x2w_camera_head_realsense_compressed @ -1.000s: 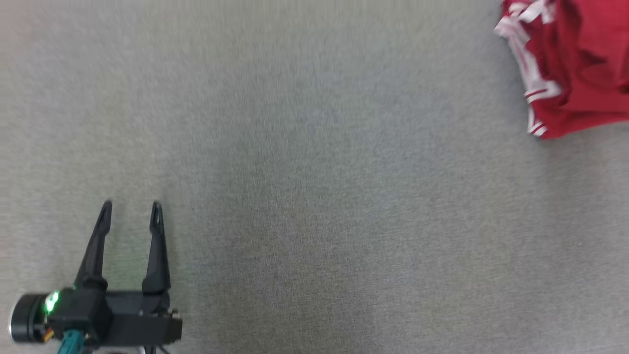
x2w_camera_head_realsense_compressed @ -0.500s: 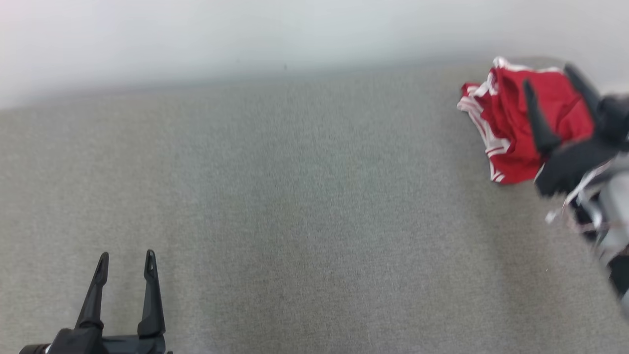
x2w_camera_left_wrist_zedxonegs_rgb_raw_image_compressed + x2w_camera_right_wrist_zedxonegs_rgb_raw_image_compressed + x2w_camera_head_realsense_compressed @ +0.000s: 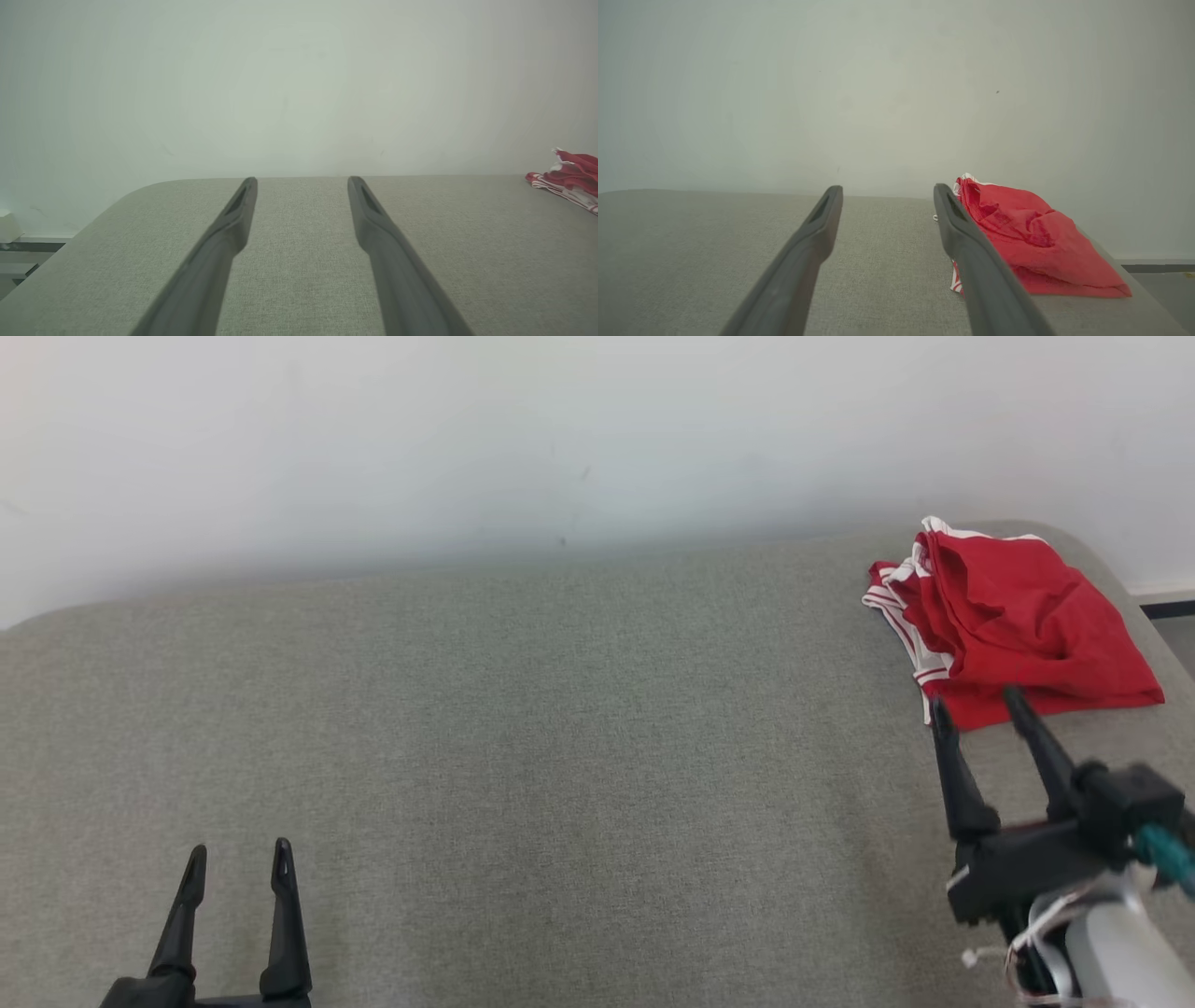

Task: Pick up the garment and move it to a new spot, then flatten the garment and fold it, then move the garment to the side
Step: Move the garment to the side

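Grey fabric counter (image 3: 560, 728) against white wall (image 3: 467, 429), one red garment (image 3: 1013, 621) crumpled at its far-right corner, two grippers: left gripper (image 3: 238, 847), right gripper (image 3: 976, 700), fingers spread wide, both empty.

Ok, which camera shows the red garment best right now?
The head view: the whole red garment lies in frame, crumpled near the grey surface's far right corner. The right wrist view has it side-on, partly behind that arm's finger. The left wrist view crops it at the edge.
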Tool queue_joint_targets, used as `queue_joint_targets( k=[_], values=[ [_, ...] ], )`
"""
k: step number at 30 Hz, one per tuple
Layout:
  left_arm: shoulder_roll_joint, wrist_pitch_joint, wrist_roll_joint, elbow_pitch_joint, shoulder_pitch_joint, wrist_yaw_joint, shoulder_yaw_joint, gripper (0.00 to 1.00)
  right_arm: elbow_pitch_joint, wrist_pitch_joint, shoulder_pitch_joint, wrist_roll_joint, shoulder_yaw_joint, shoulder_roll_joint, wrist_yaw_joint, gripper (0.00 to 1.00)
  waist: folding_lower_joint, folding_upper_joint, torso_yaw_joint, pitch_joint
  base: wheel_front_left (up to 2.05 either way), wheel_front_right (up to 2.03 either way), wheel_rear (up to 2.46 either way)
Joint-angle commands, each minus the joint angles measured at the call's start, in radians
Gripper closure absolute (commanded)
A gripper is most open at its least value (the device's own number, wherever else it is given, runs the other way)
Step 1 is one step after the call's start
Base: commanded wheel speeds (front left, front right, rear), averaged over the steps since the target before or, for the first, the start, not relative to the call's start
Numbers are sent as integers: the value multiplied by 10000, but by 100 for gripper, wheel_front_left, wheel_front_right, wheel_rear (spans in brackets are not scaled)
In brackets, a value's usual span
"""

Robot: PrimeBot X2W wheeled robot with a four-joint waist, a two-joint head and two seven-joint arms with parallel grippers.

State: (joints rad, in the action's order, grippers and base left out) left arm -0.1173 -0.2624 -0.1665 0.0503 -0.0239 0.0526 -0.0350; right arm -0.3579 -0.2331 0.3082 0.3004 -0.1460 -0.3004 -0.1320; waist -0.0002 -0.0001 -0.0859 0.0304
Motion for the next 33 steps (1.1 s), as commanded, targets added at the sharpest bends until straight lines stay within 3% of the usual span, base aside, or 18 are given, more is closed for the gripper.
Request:
queue_joint_targets(
  k=[1,12,33],
  values=[
    [27,-29,-28,46,-143,-6,-30,0,279,58,-378,-76,151,173,28,0,2,1,73,-102,0,0,0],
    [119,-30,-120,278,-343,34,-82,0,2464,703,-3094,-576,1260,1717,28,0,2,1,189,-474,0,0,0],
    [88,-30,-247,853,-583,245,-63,0,2733,544,-4212,-1156,1604,2158,28,0,2,1,451,-743,0,0,0]
  ],
)
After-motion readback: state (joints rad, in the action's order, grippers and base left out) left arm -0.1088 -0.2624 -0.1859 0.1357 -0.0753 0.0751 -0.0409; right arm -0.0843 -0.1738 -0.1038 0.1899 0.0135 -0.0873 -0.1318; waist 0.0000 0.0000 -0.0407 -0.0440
